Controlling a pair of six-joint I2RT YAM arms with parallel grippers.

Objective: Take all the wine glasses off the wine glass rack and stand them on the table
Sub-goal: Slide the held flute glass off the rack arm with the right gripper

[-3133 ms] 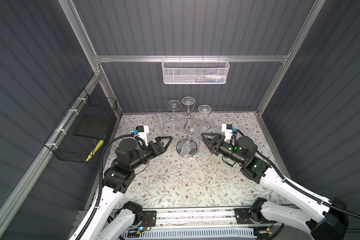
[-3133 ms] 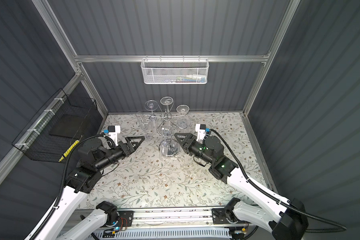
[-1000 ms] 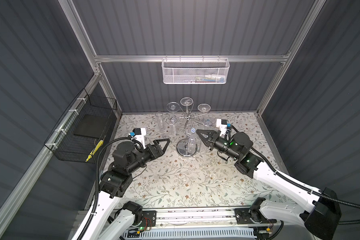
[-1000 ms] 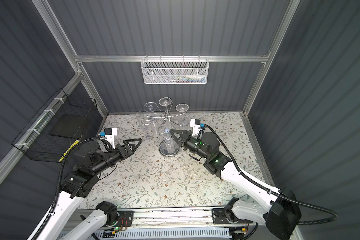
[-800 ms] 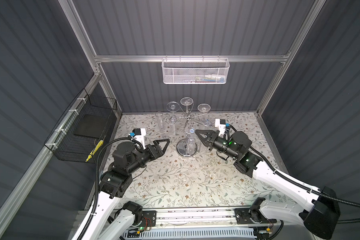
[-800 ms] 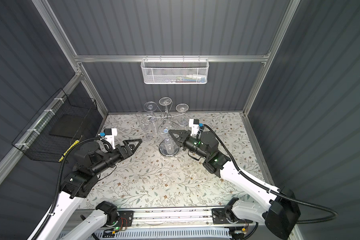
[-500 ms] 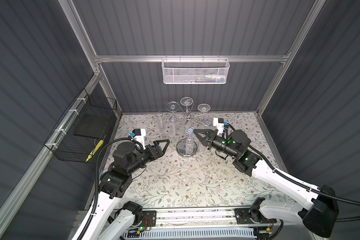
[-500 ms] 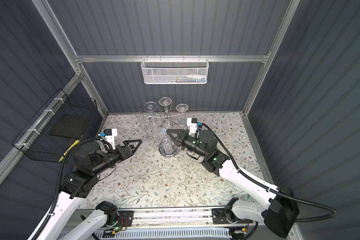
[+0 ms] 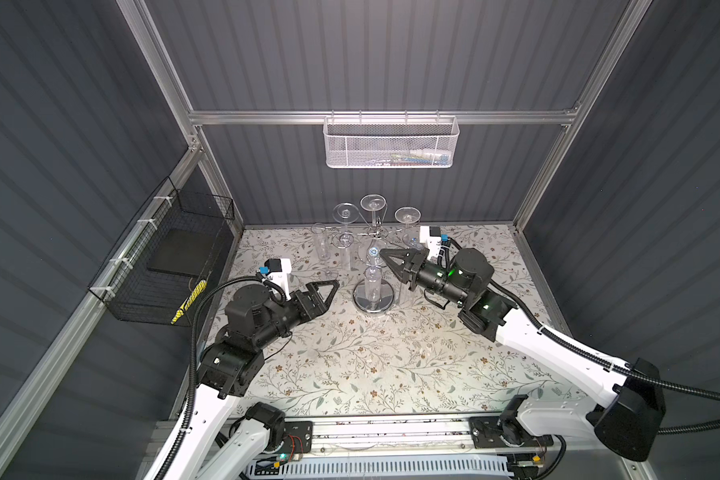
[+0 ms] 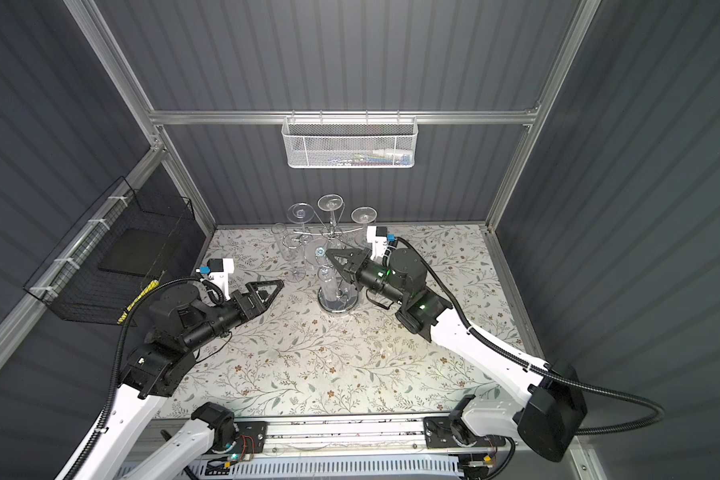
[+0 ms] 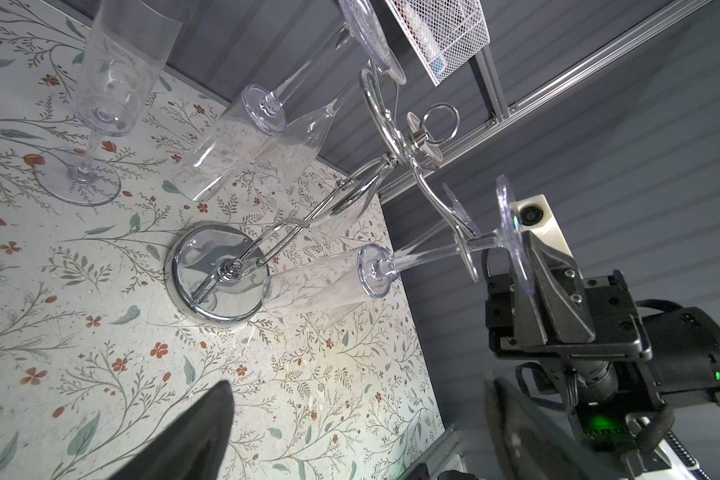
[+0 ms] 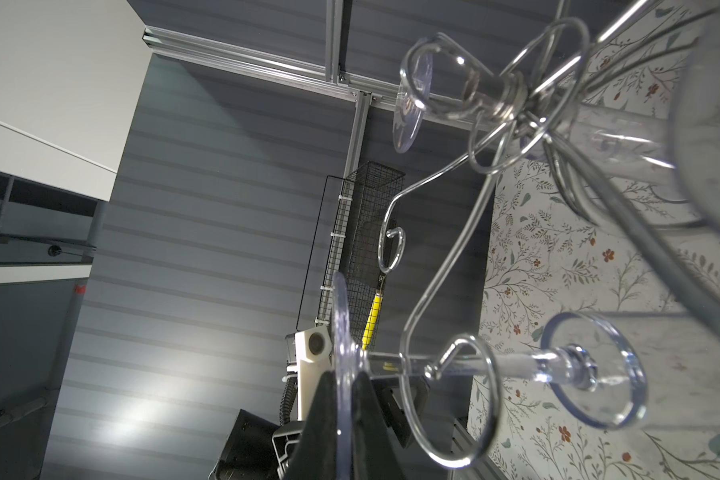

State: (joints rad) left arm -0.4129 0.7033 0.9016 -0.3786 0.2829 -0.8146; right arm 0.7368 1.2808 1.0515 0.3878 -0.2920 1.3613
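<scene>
Finishing a push in toward the wine glass rack [image 9: 373,301] from the right, and now pinching the foot disc of the nearest wine glass [image 12: 341,332] edge-on with the right gripper [image 9: 384,252], both fingers pressed together on the thin clear rim. Keeping that glass hanging bowl-down, its stem still threaded through a spiral loop of the rack, so holding it but not yet freeing it; judging a slide out of the loop to be the step now due. Holding the left gripper [image 9: 328,287] back, fingers spread wide and carrying nothing, apart from the rack's mirrored base. Working over a floral-printed table cover [image 9: 350,365], with another flute [image 11: 109,91] standing upright on it near the rack. Sitting inside dark ribbed walls [image 9: 391,62] on an aluminium frame [image 9: 383,117], with a white mesh basket [image 9: 391,141] hanging at the back and a black wire basket [image 9: 163,257] on the left wall.
</scene>
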